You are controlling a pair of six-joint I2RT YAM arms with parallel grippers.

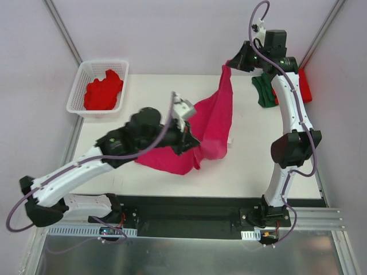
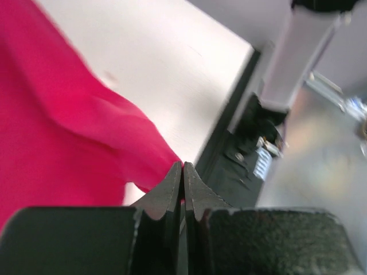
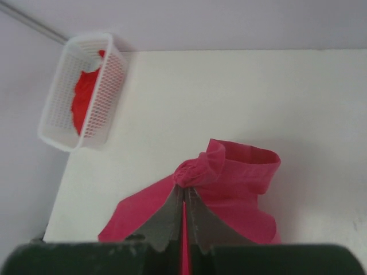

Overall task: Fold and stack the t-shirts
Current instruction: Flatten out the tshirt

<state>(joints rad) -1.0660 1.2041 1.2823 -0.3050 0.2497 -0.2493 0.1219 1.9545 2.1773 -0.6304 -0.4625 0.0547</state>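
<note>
The pink t-shirt (image 1: 213, 120) hung stretched from the left gripper (image 2: 182, 166) (shut tight on its near edge) away to the right gripper (image 3: 184, 192), pinching its far end.

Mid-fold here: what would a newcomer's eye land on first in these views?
The pink shirt hangs stretched above the middle of the table, pinched by the right gripper high at the far side and the left gripper about as high, nearer the front. A red shirt lies crumpled in the white basket at the far left corner, while a green shirt and a second red shirt lie at the far right edge.
</note>
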